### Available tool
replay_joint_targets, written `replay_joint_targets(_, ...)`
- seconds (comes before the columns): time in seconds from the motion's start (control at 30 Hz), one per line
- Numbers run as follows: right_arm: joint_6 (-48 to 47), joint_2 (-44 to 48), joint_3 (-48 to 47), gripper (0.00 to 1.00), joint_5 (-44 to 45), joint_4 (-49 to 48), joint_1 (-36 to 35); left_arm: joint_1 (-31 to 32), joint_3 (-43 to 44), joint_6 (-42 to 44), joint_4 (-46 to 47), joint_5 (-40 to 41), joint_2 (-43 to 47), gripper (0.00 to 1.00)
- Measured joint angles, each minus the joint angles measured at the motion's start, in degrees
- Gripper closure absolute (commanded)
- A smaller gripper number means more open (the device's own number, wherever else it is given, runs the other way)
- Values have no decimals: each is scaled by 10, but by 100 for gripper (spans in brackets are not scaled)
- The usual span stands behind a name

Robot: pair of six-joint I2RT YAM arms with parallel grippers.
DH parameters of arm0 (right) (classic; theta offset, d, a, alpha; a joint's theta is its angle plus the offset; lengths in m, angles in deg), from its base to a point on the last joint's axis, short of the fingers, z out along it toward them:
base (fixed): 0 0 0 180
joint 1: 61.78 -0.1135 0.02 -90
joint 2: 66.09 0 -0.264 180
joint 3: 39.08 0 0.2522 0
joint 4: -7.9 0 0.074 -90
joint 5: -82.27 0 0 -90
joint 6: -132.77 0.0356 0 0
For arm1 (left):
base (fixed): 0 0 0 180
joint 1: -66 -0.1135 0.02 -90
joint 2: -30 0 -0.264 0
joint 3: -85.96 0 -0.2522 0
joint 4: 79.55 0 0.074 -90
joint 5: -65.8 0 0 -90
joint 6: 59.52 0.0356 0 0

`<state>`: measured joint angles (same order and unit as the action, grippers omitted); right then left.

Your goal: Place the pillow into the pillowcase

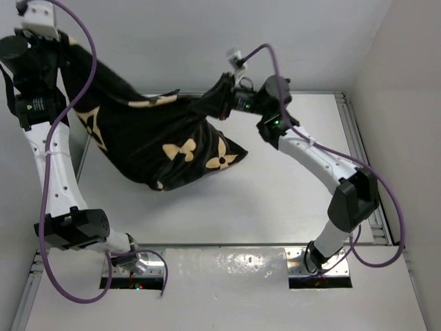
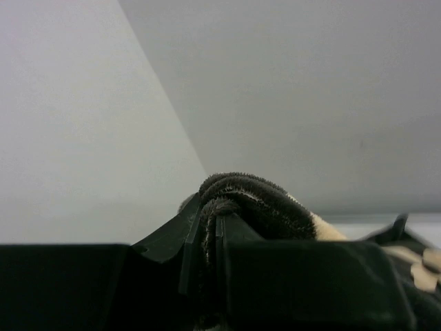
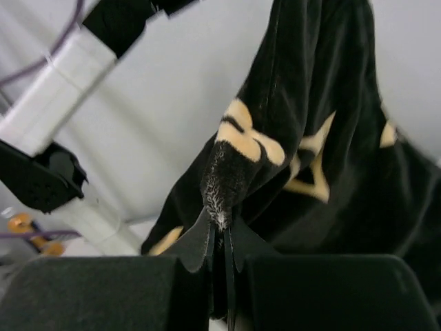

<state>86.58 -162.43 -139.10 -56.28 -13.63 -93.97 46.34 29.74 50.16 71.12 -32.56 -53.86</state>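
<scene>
Above the table [image 1: 275,200] the pillowcase [image 1: 158,141] sags heavily, with no pillow visible outside it. The left pincer [image 2: 207,224] and right pincer [image 3: 222,231] each pinch just a thin fold. That weight could drag the cloth free.

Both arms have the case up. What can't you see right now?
Pillow: in no view; the black cloth of the pillowcase would hide it if it is inside.
Its opening: top view, lost in folds.
Grip depth of left gripper and right gripper: wrist views, cloth vanishes between fingers.
</scene>
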Motion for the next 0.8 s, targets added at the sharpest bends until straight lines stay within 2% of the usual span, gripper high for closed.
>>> replay_joint_targets(0.13, 19, -33, 76, 100, 5, -25, -34, -16, -133, 39, -15, 0, 29, 100)
replay_joint_targets(0.3, 42, -108, 109, 100, 8, -36, -74, -41, -260, 80, -51, 10, 29, 100)
replay_joint_targets(0.5, 61, -129, 116, 100, 15, -47, -78, -70, -287, 82, -70, 0, 16, 100)
replay_joint_targets(0.6, 86, -129, 117, 100, 40, -51, -37, -63, -261, 73, -77, -30, 15, 100)
replay_joint_targets(0.8, 94, -91, 189, 100, 114, -4, 119, -47, -236, 86, -87, -156, 17, 100)
